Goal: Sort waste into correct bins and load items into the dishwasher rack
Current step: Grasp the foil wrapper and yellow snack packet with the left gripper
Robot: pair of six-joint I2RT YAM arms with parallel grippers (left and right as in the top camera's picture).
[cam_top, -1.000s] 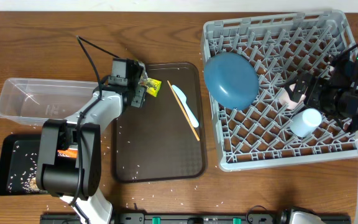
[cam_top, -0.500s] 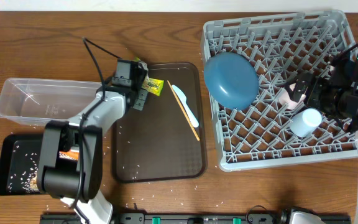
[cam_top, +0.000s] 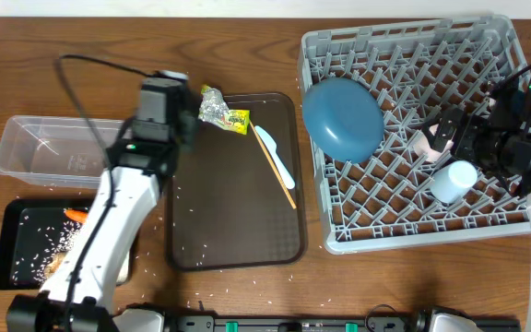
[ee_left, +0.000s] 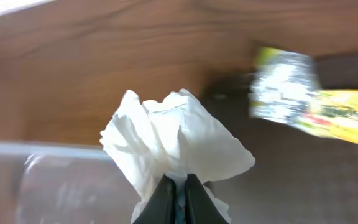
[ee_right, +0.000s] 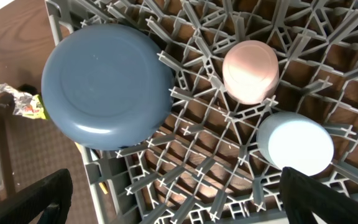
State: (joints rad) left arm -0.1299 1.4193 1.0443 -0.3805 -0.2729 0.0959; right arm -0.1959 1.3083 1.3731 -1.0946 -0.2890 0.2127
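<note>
near tub (cam_top: 49,148), left hand (ee_left: 178,186) pinches tissue (ee_left: 173,137)

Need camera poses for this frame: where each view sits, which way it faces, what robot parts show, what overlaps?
Overhead: fixed above the wooden table, facing straight down; both arms show, plus the grey plastic dishwasher rack.
Left wrist: on the left arm, looking down past the left gripper, shut on a white crumpled tissue.
Right wrist: above the rack, facing down; open right gripper, fingers at the bottom corners.
Shared: the yellow-green snack wrapper appears in all three; the round dark-blue dish in overhead and right wrist.
</note>
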